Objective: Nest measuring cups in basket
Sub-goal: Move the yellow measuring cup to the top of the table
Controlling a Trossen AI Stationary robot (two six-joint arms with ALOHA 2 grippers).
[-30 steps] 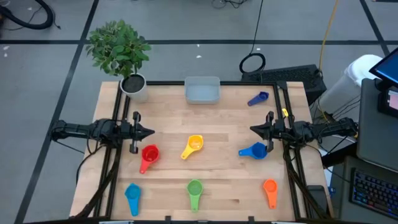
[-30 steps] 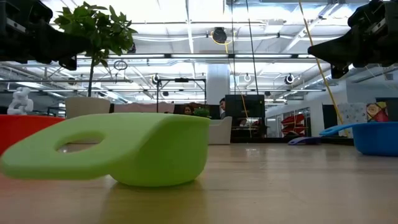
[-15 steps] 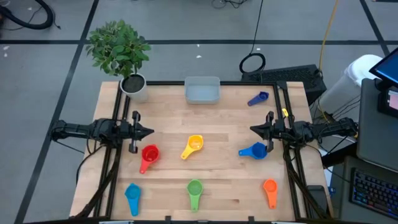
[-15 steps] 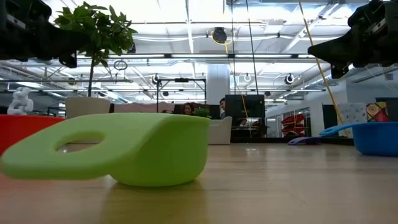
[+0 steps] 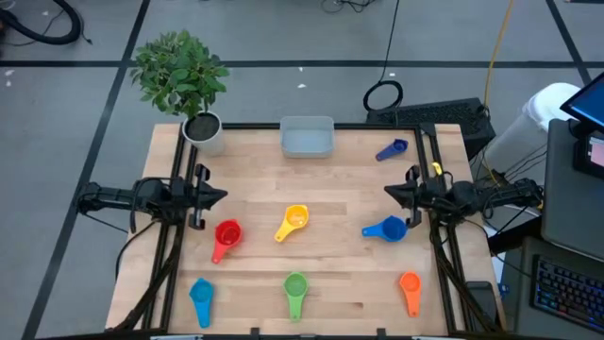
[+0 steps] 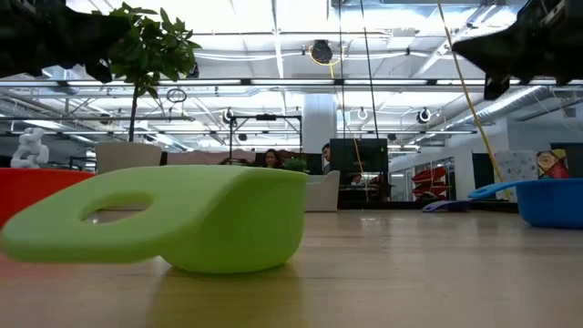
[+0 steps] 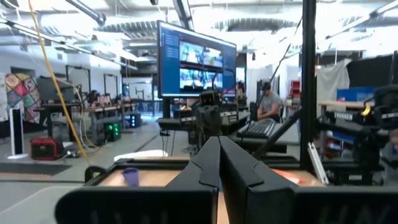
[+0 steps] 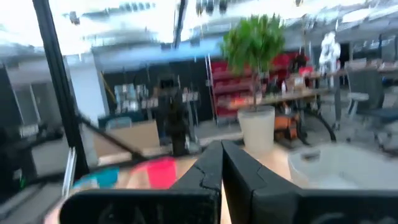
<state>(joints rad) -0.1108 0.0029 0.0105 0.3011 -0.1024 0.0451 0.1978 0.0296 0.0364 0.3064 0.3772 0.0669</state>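
Seven measuring cups lie apart on the wooden table: red, yellow, large dark blue, small dark blue, light blue, green and orange. The pale grey-blue basket sits at the far edge with nothing in it. My left gripper hovers shut above the table's left side, beyond the red cup. My right gripper hovers shut at the right side, beyond the large dark blue cup. Both point level toward the table's middle. The low view shows the green cup close up, mouth up.
A white pot with a green plant stands at the far left corner, beside the basket. Black frame rails run along both table sides. Bare wood lies between the basket and the yellow cup.
Both grippers have risen a little and drawn back slightly toward their own table sides, staying shut. The cups and the basket have not moved.
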